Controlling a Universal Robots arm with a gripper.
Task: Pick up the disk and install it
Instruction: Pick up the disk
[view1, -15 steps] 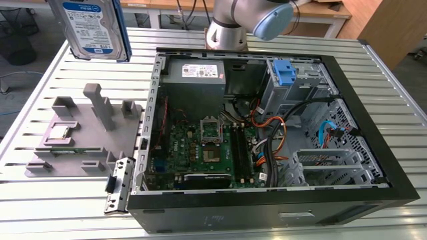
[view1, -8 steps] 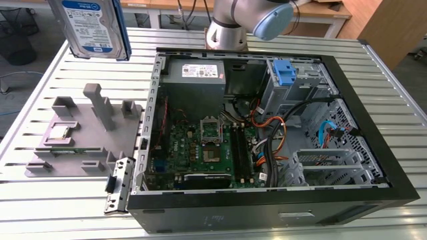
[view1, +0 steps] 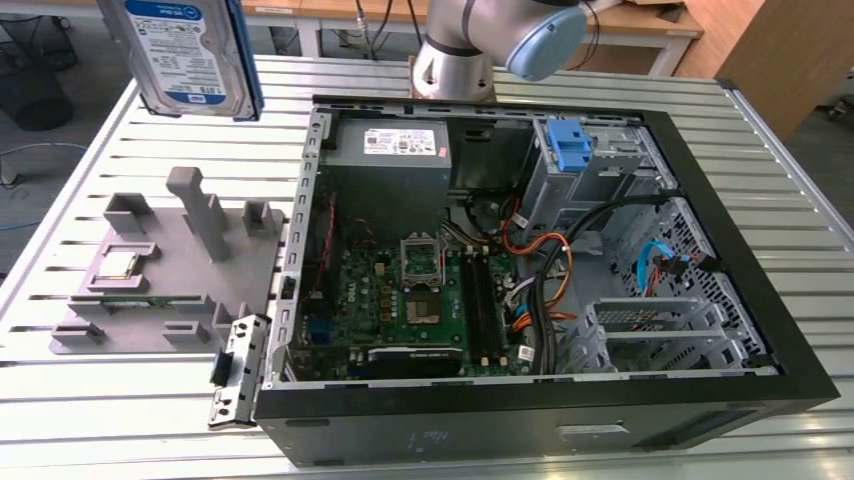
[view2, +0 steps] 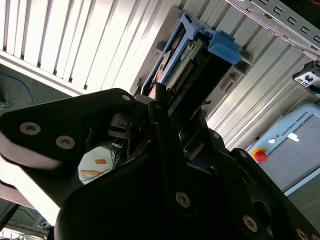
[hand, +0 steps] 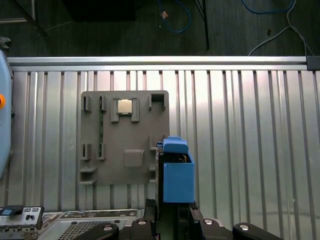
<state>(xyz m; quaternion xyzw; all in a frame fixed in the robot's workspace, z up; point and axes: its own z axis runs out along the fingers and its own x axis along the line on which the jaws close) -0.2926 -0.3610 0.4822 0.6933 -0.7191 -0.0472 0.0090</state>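
The disk (view1: 187, 55), silver with a blue-and-white label and blue rails, hangs upright in the air above the slatted table at the exterior view's far left, well off the surface. In the second wrist view my gripper (view2: 165, 102) is shut on the disk (view2: 187, 55), whose blue rail end points away from the black fingers (view2: 160, 125). The first wrist view looks down along the held disk (hand: 177, 175) from my gripper (hand: 172, 212) to the grey fixture plate below. The disk hangs to the left of the open computer case (view1: 747, 260).
The grey fixture plate (view1: 174, 270) with upright posts lies left of the case and carries a processor chip (hand: 124, 106). Inside the case are a grey power supply (view1: 387, 145), a motherboard (view1: 400, 300), cables and a drive cage with a blue latch (view1: 567, 150). The arm's base (view1: 454, 60) stands behind the case.
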